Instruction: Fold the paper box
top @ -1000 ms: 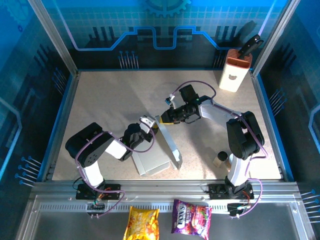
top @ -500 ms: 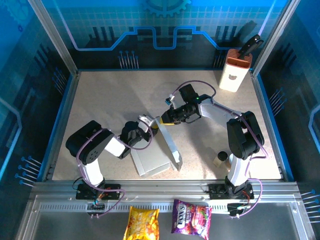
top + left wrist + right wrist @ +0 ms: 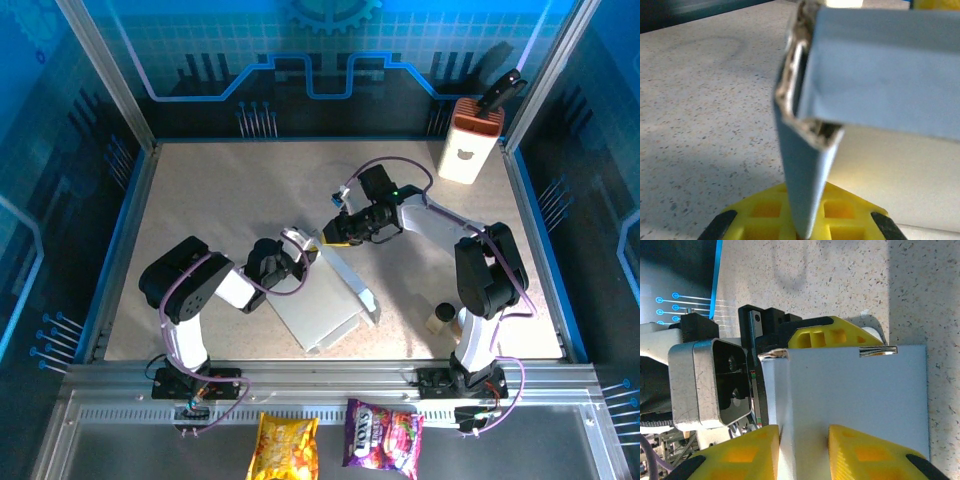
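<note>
Nearest, outside the rail, two bags (image 3: 283, 445) are seen; no part in the task is expected of them. On the table (image 3: 190, 200), just ahead of the arm bases, the box (image 3: 325, 305) is laid with its broad panel flat. Its far end is reached by both grippers.

The left gripper (image 3: 802, 226) is clamped tight on a thin flap, which is seen edge-on between the yellow fingers in the left wrist view. Just beyond it, the right gripper (image 3: 802, 447) is set at the same far end. Its fingers are held partly apart with a fold of the box between them. Whether that fold is pinched or merely straddled cannot be told. In the far right corner a tall container (image 3: 467, 148) is stood, well apart.

Several failures can be foreseen:
- **Flap:** It is held by its edge alone, so it could be torn or pulled free if the arms are driven in opposing directions.
- **Creasing:** The board could be creased off its fold lines if too much force is applied.
- **Sliding:** The flat panel could be slid across the smooth table, since nothing is seen pinning it down.
- **Collision:** The grippers are set close together, so they could be knocked against each other.
</note>
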